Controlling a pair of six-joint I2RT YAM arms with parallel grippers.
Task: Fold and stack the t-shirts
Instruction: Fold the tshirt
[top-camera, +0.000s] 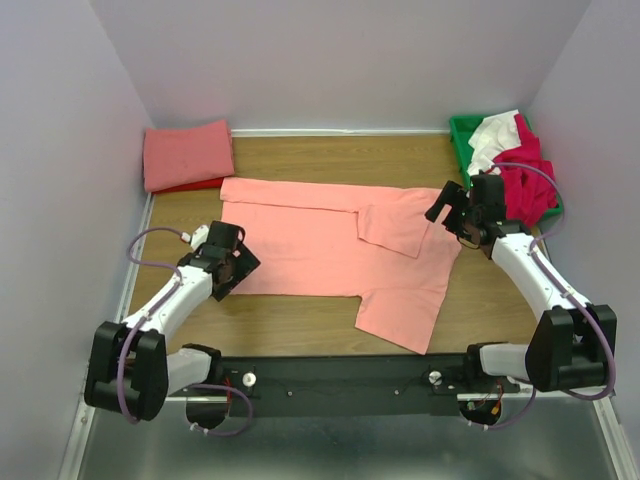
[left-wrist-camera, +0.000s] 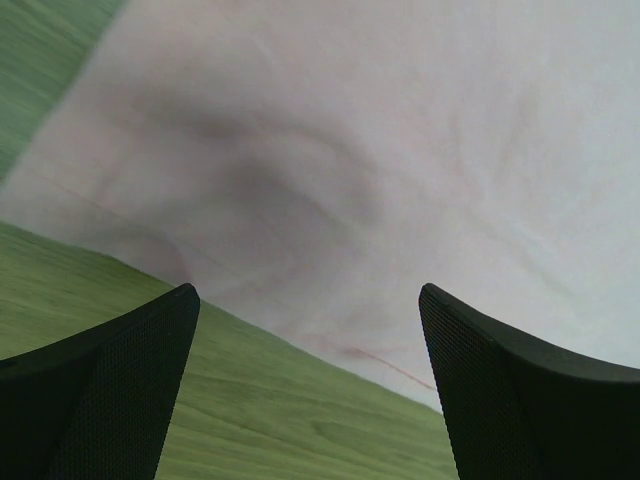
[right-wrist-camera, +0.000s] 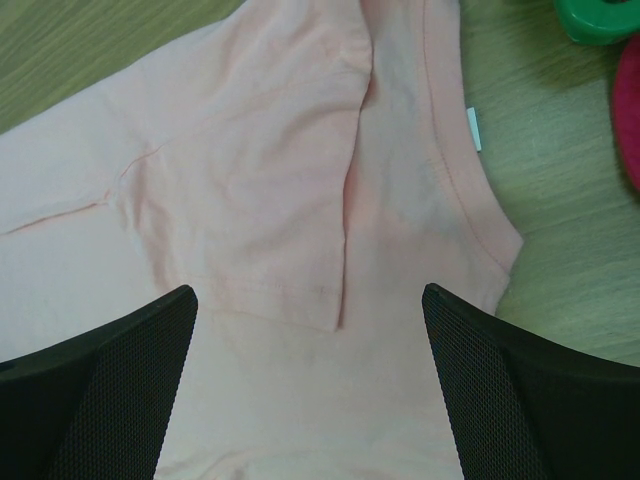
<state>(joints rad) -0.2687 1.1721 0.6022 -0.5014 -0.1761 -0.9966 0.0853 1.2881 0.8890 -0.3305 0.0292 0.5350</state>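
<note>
Reaching forward from its base, the left arm is bent low, and the left gripper is held over the near-left hem of the salmon t-shirt. This shirt is spread flat on the table, one sleeve folded inward. The right gripper is poised above the shirt's right end, near the green bin of unfolded shirts. In the wrist views both sets of jaws are seen wide apart, nothing held. The collar and small white tag are shown only by the right wrist view, and the folded stack in the far-left corner only from above.
</note>
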